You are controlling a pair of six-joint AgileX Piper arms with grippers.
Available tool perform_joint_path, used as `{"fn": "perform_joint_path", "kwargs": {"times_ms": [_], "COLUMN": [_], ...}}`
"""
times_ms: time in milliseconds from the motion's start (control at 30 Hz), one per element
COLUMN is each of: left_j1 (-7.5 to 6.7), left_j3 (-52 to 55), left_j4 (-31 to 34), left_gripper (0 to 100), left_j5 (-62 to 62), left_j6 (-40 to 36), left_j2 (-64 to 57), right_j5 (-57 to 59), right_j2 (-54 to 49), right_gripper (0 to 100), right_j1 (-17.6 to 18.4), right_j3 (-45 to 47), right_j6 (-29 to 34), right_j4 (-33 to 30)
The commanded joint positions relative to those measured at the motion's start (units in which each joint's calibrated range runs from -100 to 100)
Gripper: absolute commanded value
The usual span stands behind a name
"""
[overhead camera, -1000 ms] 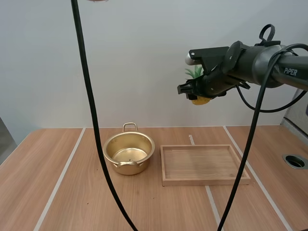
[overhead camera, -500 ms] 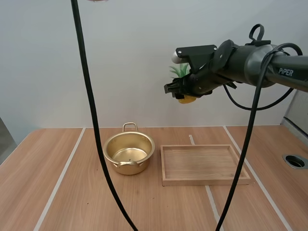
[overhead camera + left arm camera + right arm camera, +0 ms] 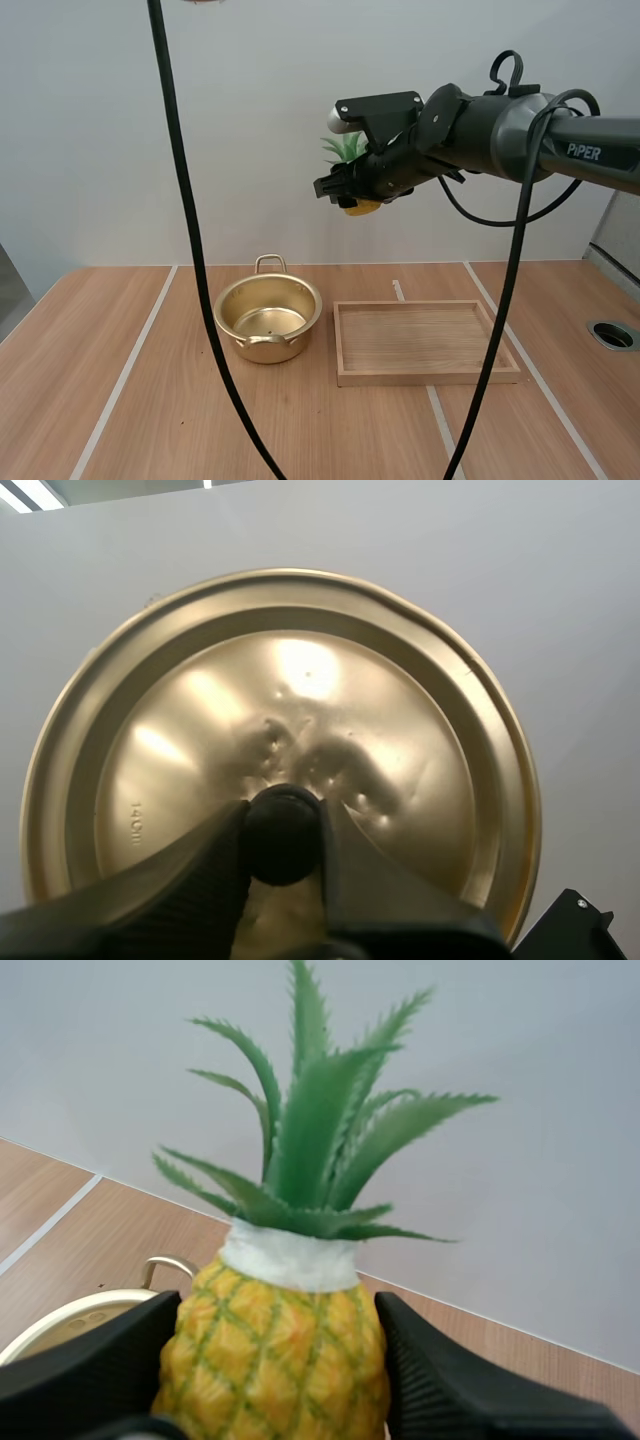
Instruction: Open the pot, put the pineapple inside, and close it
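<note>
Light wooden table is occupied by one open golden pot and one wooden tray, while one yellow, diamond-scaled, green-crowned pineapple is clamped in mid-air above them by the right gripper and one golden lid is pinched at its black knob by the left gripper.

Dark grey arm, black end effector

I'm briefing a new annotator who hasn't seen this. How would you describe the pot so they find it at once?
Look at the wooden table. On it, left of the flat rectangular wooden tray, stands the pot, its top open. It is the only round, shiny gold thing there, with a small loop handle at its far rim.
</note>
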Motion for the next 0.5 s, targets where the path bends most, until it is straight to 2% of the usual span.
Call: {"fn": "perform_joint_path", "kwargs": {"times_ms": [0, 467], "left_j1": [-0.07, -0.07], "left_j3": [-0.4, -0.4], "left_j4": [-1.0, -1.0], "left_gripper": [0, 0], "left_j5": [-1.9, -1.9], "left_j6": [-0.5, -0.5], "left_j2": [-0.5, -0.5], "right_j5": [-1.5, -1.8], "right_j2": [-0.5, 2.1], "right_gripper": [0, 0], "right_j1": [0.5, 5.0], "right_j3": [-0.4, -0.4], "right_j6": [-1.2, -2.1], "right_j4": [0.6, 0.6]}}
